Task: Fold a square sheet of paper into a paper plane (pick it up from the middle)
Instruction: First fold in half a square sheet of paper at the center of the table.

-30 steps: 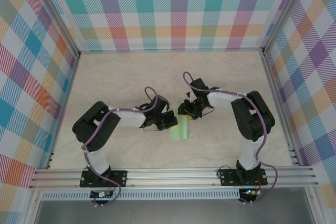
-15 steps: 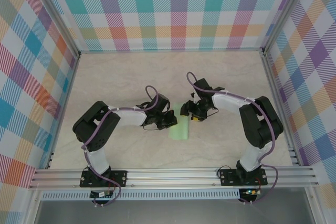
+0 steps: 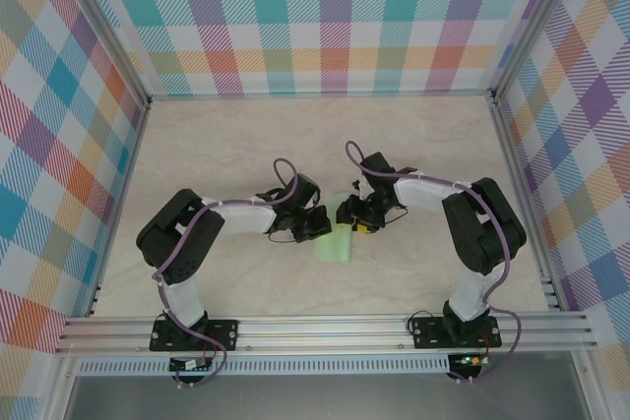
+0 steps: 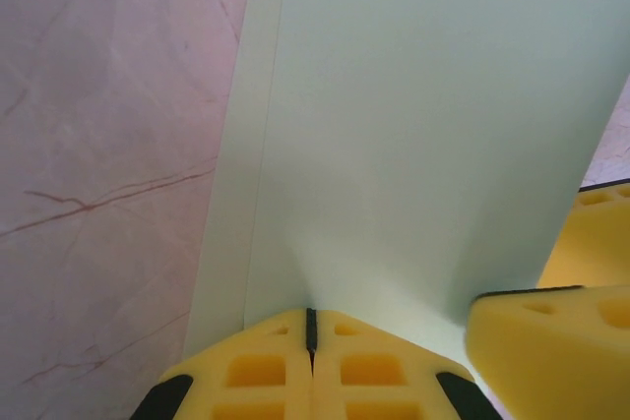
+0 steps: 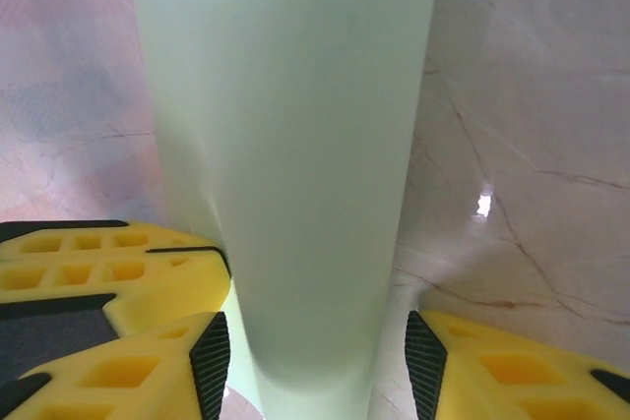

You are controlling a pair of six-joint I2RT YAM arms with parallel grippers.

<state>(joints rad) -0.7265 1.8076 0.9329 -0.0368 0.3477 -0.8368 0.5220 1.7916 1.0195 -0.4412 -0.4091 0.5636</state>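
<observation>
The square sheet of paper [image 3: 335, 243], pale mint green, is doubled over into a narrow strip at the table's middle. My left gripper [image 3: 317, 226] is shut on its left edge; in the left wrist view the yellow pads [image 4: 311, 330] meet on the paper [image 4: 423, 125]. My right gripper [image 3: 351, 216] is at the strip's right edge. In the right wrist view its fingers [image 5: 317, 366] stand open on either side of the curved strip [image 5: 295, 145], with a gap at the right pad [image 5: 425, 361]. The paper plane is out of view.
The marbled tabletop [image 3: 217, 145] is ringed by plaid walls [image 3: 335, 17] on metal posts. An aluminium rail [image 3: 325, 327] with both arm bases runs along the near edge. Both right fingers show beside the paper in the left wrist view.
The right gripper has shifted slightly left and nearer, onto the strip's right edge, and its jaws have changed width. The left gripper has kept its hold in place.
</observation>
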